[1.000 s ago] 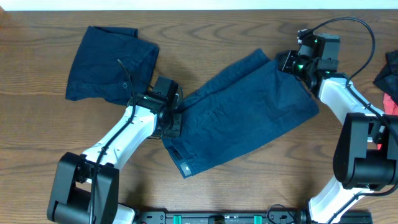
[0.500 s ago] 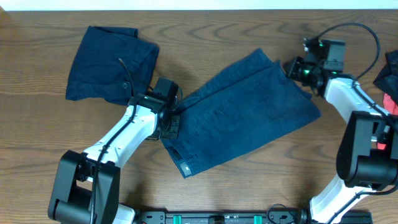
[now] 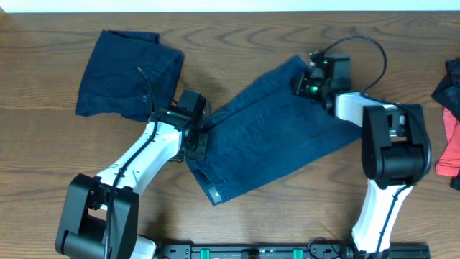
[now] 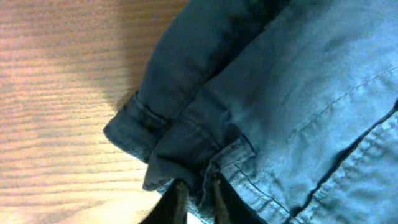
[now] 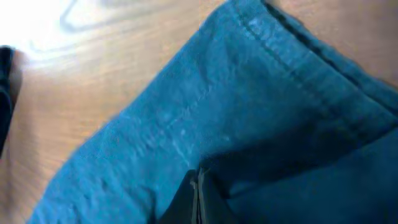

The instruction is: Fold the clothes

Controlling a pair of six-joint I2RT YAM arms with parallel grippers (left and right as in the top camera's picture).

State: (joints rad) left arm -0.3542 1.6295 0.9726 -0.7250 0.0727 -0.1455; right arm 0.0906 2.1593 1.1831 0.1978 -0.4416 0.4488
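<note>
Dark navy cotton shorts [image 3: 280,137] lie diagonally across the wooden bench [image 3: 57,158]. Right end effector [image 3: 300,85] sits closed at their far hem. Left end effector [image 3: 200,140] meets the left corner, grip unclear. This looks like the first fold; next needs a secure pinch.

The coral-red garment [image 3: 449,147] and the dark garment [image 3: 447,85] run off the overhead view's right edge. The left end effector [image 4: 198,191] is mostly cropped by its wrist view's bottom edge.
</note>
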